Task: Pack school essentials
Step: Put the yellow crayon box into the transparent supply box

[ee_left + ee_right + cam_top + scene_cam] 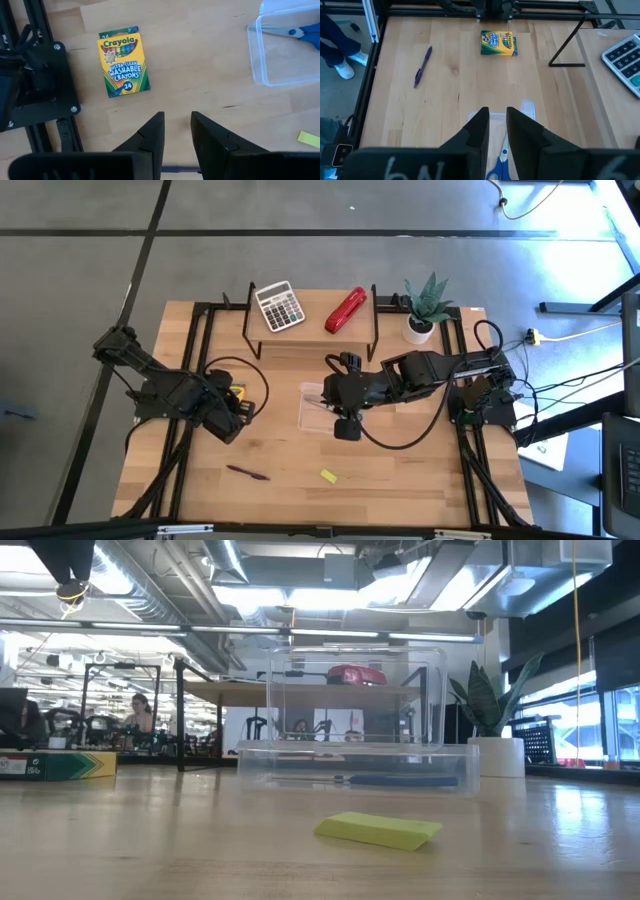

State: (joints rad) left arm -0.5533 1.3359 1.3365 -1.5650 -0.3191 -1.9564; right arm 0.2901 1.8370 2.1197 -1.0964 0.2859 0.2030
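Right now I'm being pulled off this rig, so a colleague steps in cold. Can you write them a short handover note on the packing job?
Left gripper: empty, fingers slightly apart, hovering over bare table near the crayon box.
Right gripper: empty, fingers slightly apart, hovering above the clear container.
Done: the blue-handled scissors lie inside the container.
Left to pack: the crayon box on the table's left side, the purple pen near the front edge, and the yellow block front centre.
The calculator and red stapler sit on the rear shelf.
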